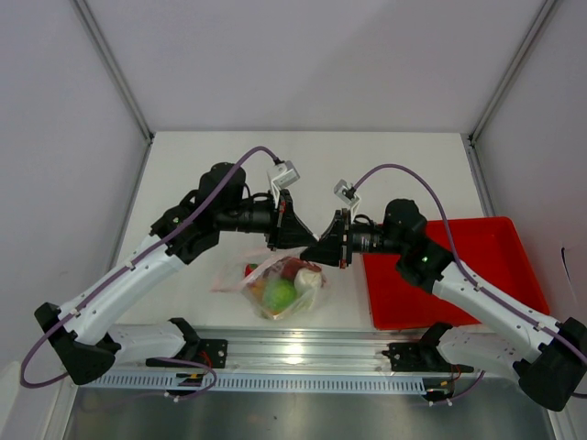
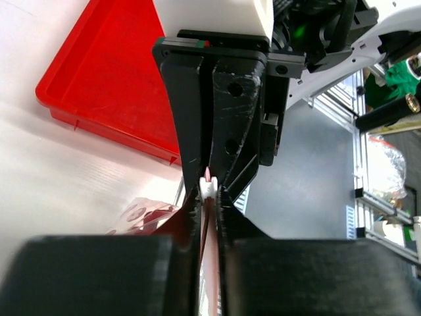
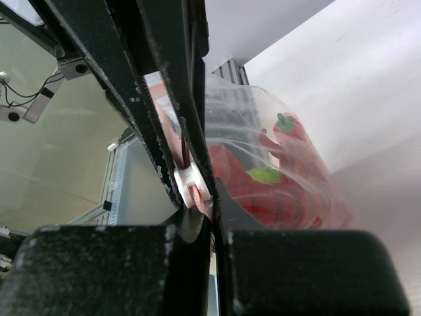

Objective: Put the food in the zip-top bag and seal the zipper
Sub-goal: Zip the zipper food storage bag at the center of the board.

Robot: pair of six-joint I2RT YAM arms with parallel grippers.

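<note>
The clear zip-top bag (image 1: 275,286) hangs by its mouth over the table's near edge. Inside it are a round green fruit (image 1: 280,295), a red piece (image 1: 292,269) and a pale piece (image 1: 309,280). In the right wrist view the bag (image 3: 289,178) shows a red pepper (image 3: 289,128) and a green piece (image 3: 266,174). My left gripper (image 1: 307,240) (image 2: 208,197) and right gripper (image 1: 323,249) (image 3: 216,220) meet tip to tip, both shut on the pink zipper strip (image 2: 212,263). A white slider (image 3: 191,186) (image 2: 208,186) sits where the tips meet.
A red tray (image 1: 459,275) lies to the right of the bag, but above it in the left wrist view (image 2: 112,79). An aluminium rail (image 1: 293,353) runs along the near edge below the bag. White walls enclose the table.
</note>
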